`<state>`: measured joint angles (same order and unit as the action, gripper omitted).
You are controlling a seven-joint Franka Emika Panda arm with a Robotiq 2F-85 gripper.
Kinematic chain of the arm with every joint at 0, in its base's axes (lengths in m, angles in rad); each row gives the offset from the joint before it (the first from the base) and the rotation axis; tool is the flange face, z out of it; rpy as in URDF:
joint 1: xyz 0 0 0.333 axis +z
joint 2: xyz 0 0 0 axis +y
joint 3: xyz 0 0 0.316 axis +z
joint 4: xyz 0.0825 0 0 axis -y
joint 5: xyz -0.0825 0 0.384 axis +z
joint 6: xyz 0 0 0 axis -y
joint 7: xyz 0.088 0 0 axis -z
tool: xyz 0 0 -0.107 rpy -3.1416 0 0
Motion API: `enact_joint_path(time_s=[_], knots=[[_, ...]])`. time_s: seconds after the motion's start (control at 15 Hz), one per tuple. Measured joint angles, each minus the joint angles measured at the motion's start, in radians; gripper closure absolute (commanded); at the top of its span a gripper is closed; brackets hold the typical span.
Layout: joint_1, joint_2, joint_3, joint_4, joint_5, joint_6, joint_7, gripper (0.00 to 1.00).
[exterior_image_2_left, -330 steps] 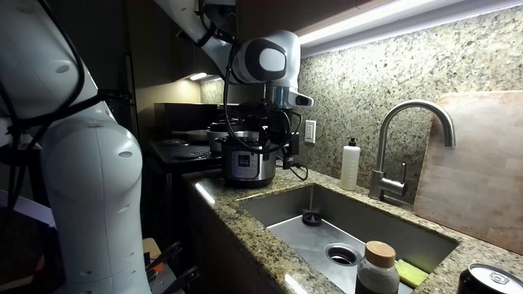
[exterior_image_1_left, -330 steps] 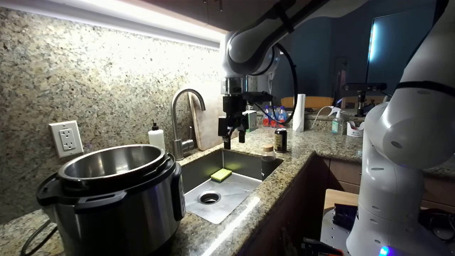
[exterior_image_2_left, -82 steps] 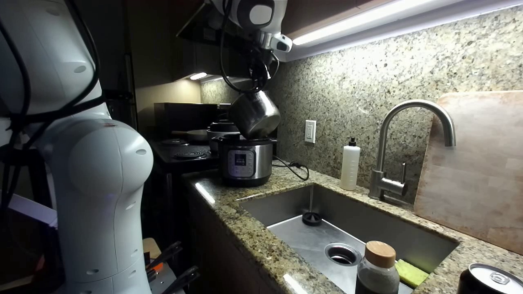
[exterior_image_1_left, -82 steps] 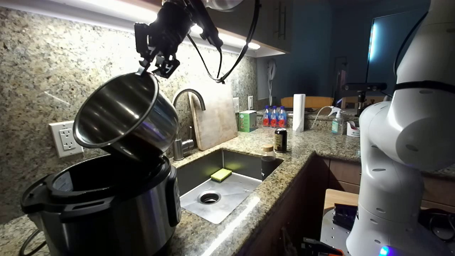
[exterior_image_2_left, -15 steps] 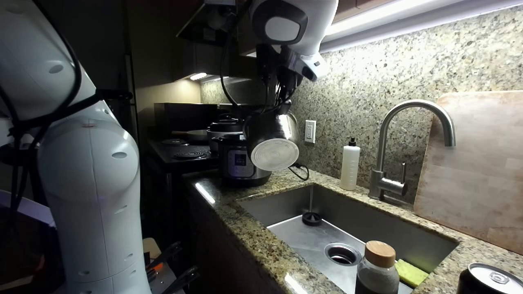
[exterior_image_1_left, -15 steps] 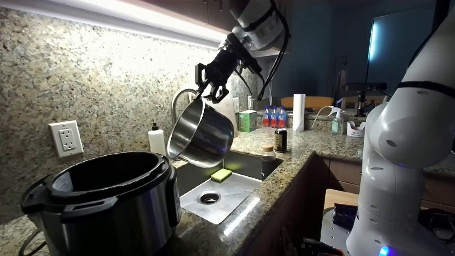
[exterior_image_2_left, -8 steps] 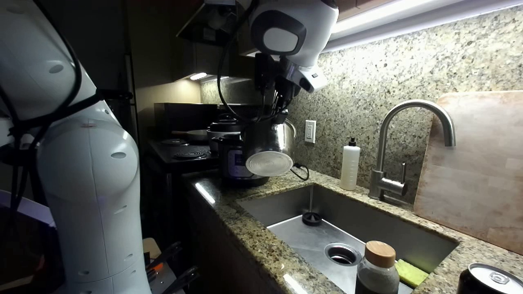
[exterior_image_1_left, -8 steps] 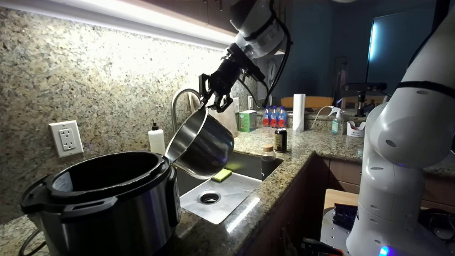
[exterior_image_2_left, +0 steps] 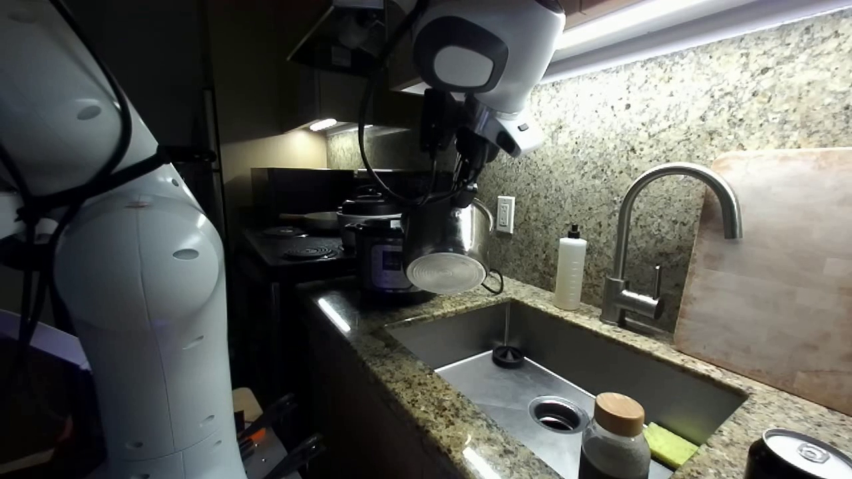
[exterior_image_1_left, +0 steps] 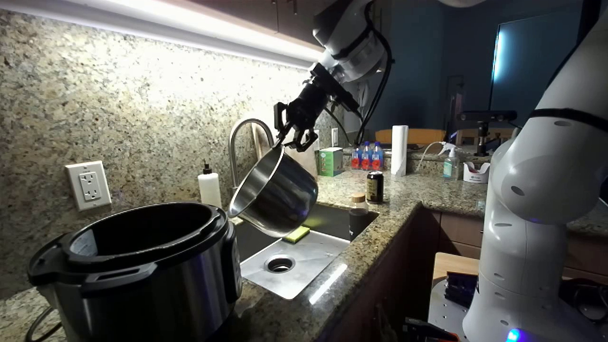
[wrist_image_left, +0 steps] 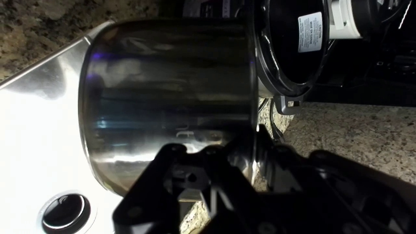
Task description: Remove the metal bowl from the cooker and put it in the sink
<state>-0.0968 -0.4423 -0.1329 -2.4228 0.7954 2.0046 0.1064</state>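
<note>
The gripper (exterior_image_1_left: 281, 141), pinching the tilted metal bowl (exterior_image_1_left: 283, 195) by its rim, had just eased it lower and rightward in an exterior view, midair right of the near cooker (exterior_image_1_left: 175, 294), so lowering into the sink (exterior_image_1_left: 311, 254) seemed next

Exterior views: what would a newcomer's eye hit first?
Probably the shiny metal bowl, hanging tilted from the jaws in both exterior views. Next, the large open cooker on the counter, at the left of an exterior view. Then the bright yellow sponge lying in the sink.
</note>
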Motion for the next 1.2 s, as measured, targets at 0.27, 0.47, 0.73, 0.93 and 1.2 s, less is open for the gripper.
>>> enact_joint_path(time_s=[0.27,0.47,0.73,0.93,1.2], knots=[[-0.024,0.001,-0.013,0.0,0.0,0.003,0.0,0.95],[-0.043,0.009,-0.024,0.0,0.0,0.014,0.0,0.95],[-0.07,0.039,-0.044,0.0,-0.001,0.05,0.0,0.95],[-0.086,0.067,-0.059,-0.001,-0.002,0.071,0.0,0.95],[-0.096,0.111,-0.083,-0.001,-0.002,0.079,0.0,0.95]])
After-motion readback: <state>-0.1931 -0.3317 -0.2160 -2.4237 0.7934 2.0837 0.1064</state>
